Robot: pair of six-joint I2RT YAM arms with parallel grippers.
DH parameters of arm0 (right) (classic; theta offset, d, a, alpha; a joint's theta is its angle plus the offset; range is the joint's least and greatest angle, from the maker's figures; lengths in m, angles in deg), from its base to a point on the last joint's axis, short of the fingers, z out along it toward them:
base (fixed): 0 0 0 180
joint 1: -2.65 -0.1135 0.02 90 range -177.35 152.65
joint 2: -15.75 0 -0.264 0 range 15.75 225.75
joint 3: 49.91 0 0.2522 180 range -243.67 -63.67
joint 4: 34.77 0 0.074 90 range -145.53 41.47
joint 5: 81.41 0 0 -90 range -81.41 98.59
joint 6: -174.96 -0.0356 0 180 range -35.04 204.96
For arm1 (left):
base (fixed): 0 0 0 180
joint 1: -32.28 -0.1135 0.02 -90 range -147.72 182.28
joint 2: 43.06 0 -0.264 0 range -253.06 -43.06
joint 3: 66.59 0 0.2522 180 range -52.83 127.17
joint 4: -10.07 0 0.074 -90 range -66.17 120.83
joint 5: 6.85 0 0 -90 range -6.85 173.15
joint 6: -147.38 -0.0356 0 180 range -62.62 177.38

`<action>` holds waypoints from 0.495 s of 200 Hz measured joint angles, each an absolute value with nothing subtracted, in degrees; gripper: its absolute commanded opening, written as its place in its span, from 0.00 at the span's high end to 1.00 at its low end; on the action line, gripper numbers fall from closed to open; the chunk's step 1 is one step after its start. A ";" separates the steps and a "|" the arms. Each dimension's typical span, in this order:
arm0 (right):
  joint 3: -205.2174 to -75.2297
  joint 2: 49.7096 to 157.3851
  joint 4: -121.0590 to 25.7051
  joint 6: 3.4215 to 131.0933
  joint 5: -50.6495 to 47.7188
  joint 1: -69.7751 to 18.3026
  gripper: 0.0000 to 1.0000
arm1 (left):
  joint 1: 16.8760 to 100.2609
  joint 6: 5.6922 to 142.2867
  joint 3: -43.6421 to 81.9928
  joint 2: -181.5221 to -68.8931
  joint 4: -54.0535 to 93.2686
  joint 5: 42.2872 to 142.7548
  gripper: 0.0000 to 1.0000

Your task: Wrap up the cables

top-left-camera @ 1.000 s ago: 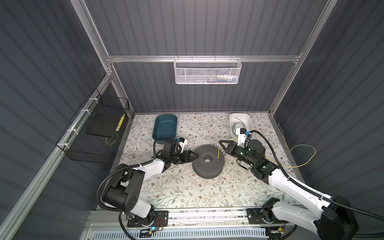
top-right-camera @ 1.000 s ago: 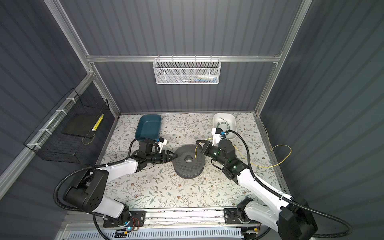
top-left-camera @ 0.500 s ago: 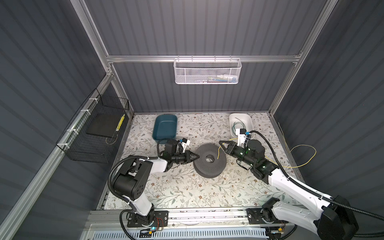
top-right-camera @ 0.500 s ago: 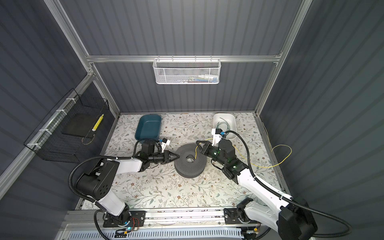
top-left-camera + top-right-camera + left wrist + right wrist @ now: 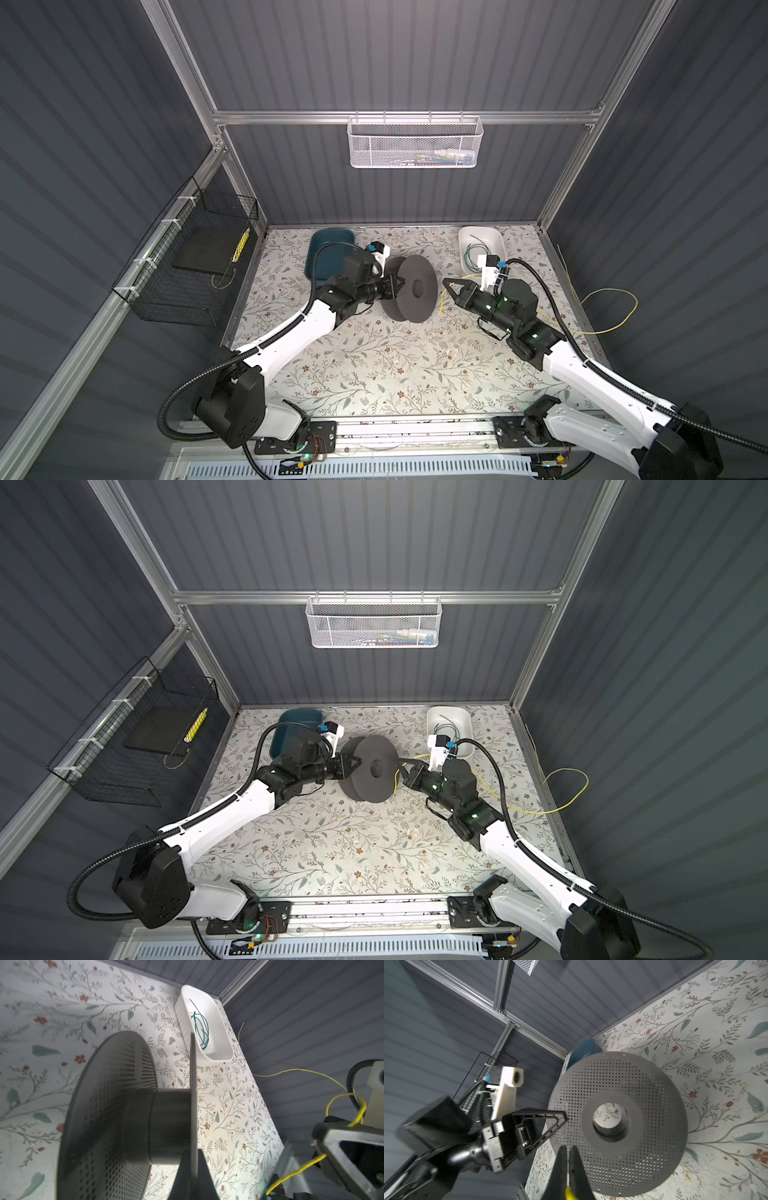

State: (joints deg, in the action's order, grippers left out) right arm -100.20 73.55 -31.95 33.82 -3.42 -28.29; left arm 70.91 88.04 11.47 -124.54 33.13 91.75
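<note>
Spool (image 5: 409,305) now upright (left tool (image 5: 398,285) pinches flange) beside teal tray (image 5: 328,245).

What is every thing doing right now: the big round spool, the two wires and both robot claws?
spool: up on its edge, hub bare.
left gripper: shut on the spool's flange.
right gripper: shut on the yellow cable.
yellow cable: loose, trailing out to the side in a loop, none wound yet.
green cable: lying in loose coils in the white tray, untouched.

Spool (image 5: 409,305): matt grey, perforated flanges. White tray (image 5: 492,237): smooth plastic. Yellow cable (image 5: 293,1176): smooth sheath. Tabletop (image 5: 395,365): matt floral print.
</note>
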 measured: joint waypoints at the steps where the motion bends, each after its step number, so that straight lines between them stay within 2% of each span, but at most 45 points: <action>1: -100.20 73.53 -31.93 33.82 -3.42 -28.25 1.00 | 71.35 87.88 11.97 -124.60 33.63 90.92 1.00; 50: -100.18 72.41 -31.93 33.80 -3.38 -27.66 1.00 | 80.35 85.55 21.70 -133.67 46.11 70.02 1.00; 99: -99.42 70.05 -32.39 33.82 -3.14 -26.96 1.00 | 82.12 86.49 23.79 -137.69 46.33 61.48 1.00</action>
State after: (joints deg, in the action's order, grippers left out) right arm -99.42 70.05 -32.39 33.82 -3.14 -26.96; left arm 82.12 86.49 23.79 -137.69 46.33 61.48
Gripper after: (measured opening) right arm 0.050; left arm 0.066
